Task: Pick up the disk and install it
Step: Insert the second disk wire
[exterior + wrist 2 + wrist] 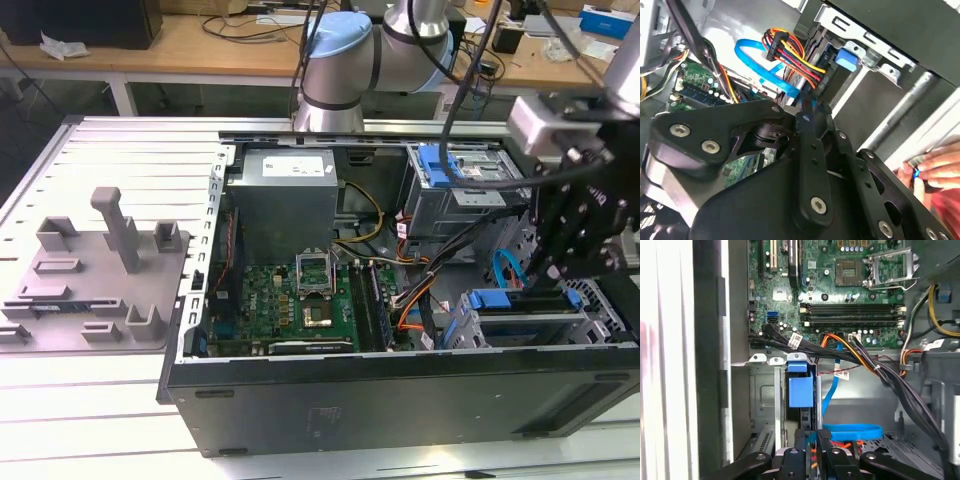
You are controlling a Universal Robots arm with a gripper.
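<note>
the pincer (560,262) hung over the disk (525,312) seated edge-up in the case's drive bay (600,335); its grip perhaps closed, i couldn't tell.

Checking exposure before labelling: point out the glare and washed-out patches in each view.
Exterior view: bright glare on the white table under the computer case. First wrist view: one side strip is blown out white. Second wrist view: overexposed metal behind the cables.

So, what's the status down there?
Gripper right above the drive bay. Disk sits in the bay. Blue cable beside the gripper; a person's hand nearby.
</note>
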